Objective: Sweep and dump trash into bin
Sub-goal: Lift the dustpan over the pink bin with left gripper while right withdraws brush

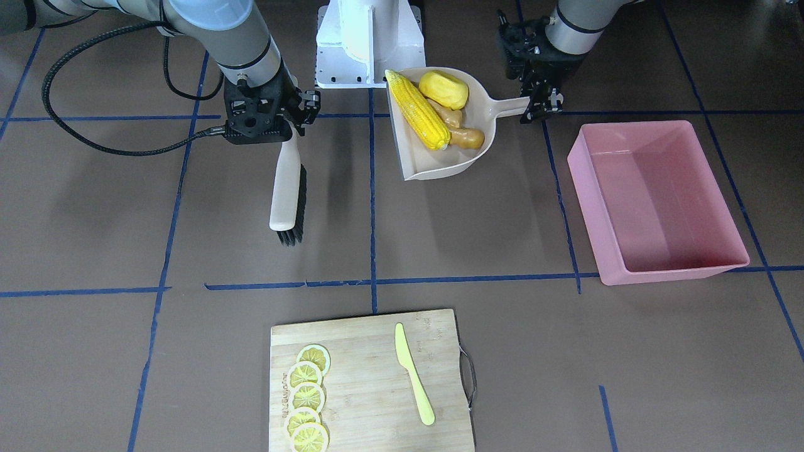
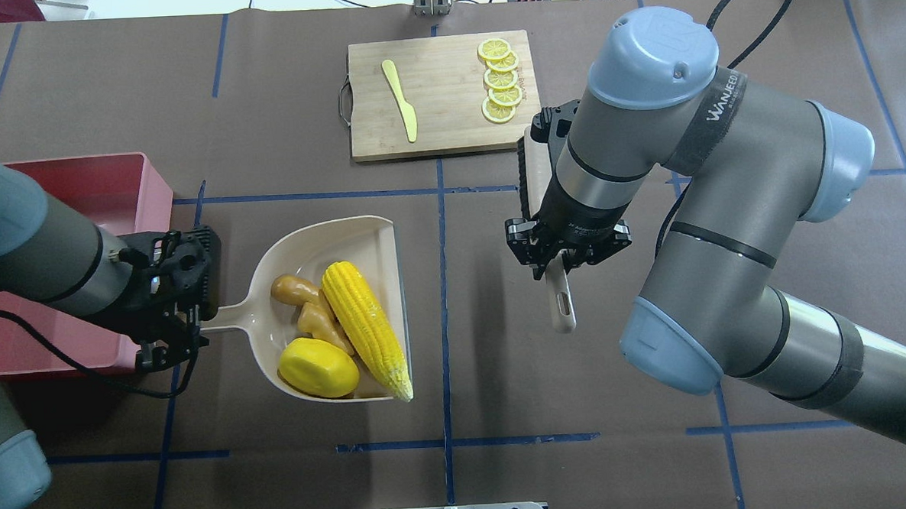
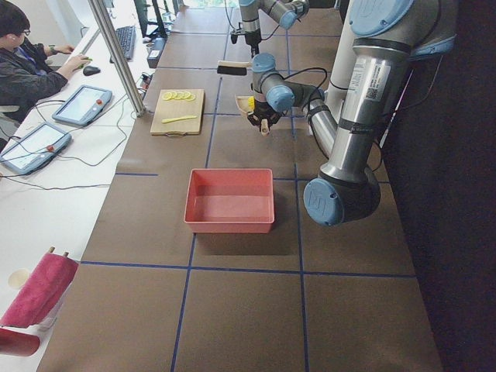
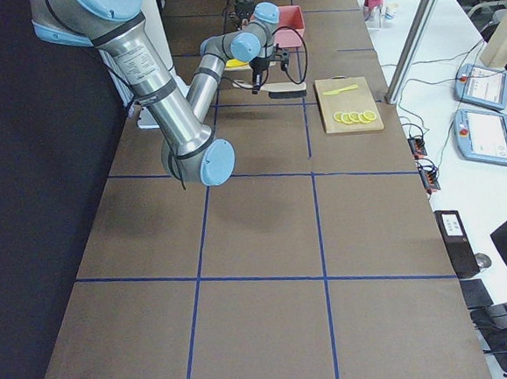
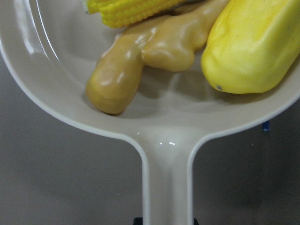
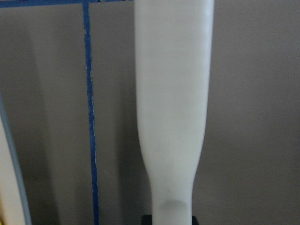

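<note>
The trash lies in a beige dustpan (image 1: 433, 166): a corn cob (image 1: 418, 118), a yellow potato-like piece (image 1: 444, 89) and a tan ginger root (image 1: 461, 129). My left gripper (image 1: 540, 103) is shut on the dustpan's handle (image 5: 168, 178), holding the pan level. The pink bin (image 1: 659, 194) stands just beyond this gripper, away from the pan, with nothing in it. My right gripper (image 1: 286, 129) is shut on the handle of a beige brush (image 1: 286, 188) with black bristles, well apart from the pan's open edge.
A wooden cutting board (image 1: 370, 383) at the table's far side carries lemon slices (image 1: 308, 402) and a pale yellow knife (image 1: 414, 376). The robot's white base (image 1: 367, 44) is behind the dustpan. A person (image 3: 31, 62) sits at a side desk.
</note>
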Action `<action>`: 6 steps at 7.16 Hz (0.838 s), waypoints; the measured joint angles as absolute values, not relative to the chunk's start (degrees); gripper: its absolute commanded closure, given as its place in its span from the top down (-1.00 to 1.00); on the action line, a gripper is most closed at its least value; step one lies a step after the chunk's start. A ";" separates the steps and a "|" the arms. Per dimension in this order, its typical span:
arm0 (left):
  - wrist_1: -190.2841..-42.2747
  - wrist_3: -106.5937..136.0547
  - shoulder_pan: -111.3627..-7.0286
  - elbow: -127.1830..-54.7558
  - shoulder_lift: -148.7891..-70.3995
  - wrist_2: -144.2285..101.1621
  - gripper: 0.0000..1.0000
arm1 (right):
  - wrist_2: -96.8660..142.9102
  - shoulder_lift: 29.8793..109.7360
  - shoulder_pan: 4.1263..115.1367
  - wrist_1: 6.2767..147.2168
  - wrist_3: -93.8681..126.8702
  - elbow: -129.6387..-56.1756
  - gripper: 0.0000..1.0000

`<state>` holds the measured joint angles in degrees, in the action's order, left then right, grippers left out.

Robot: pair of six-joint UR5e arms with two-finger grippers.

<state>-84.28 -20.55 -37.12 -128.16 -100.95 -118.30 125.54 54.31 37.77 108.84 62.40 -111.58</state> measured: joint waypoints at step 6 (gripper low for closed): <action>-83.73 -34.36 -55.86 -133.46 -87.95 -134.53 -1.00 | 125.51 56.01 38.65 109.25 62.19 -113.14 -1.00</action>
